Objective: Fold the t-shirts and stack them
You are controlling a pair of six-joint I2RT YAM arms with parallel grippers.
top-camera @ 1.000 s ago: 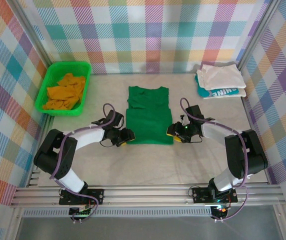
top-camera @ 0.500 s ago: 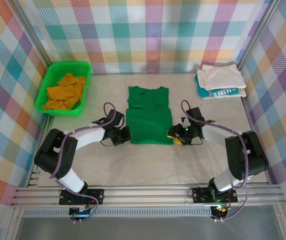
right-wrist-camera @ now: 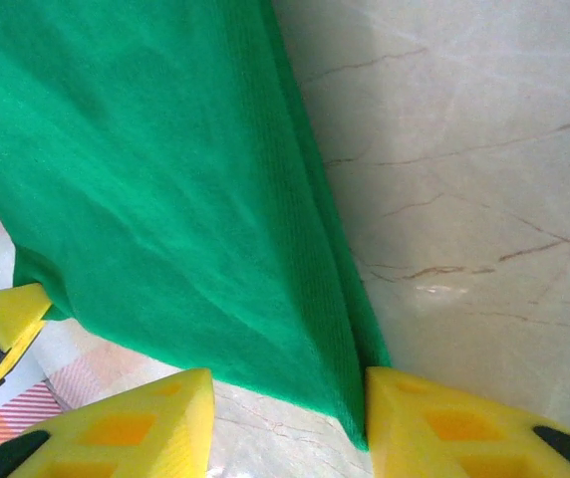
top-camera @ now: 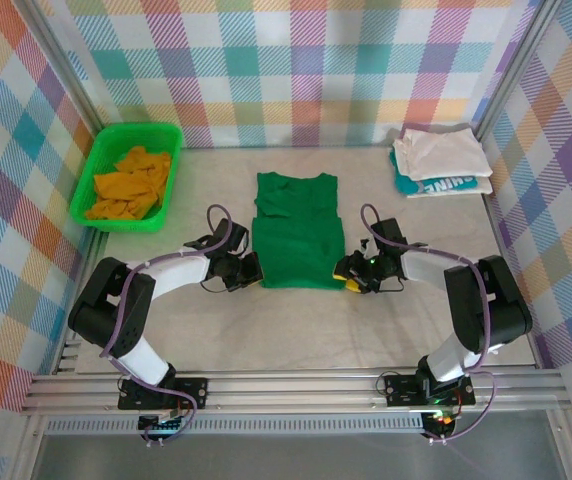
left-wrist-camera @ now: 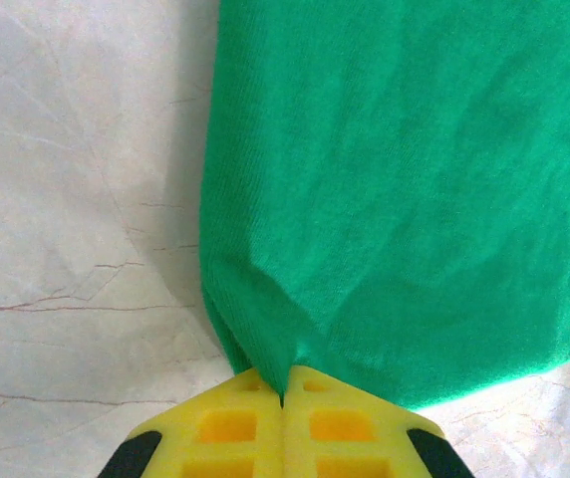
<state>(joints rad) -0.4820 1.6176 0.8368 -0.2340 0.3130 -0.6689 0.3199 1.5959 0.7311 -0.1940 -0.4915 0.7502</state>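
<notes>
As it lies flat, the green t-shirt (top-camera: 298, 235) runs near-to-far — hem nearest.

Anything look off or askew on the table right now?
Nothing is spilled or damaged. The left gripper is shut on one near corner of the dark green shirt, while the right gripper is open around the other. In the far corner, the teal shirt sticks out askew under the white shirt.
</notes>
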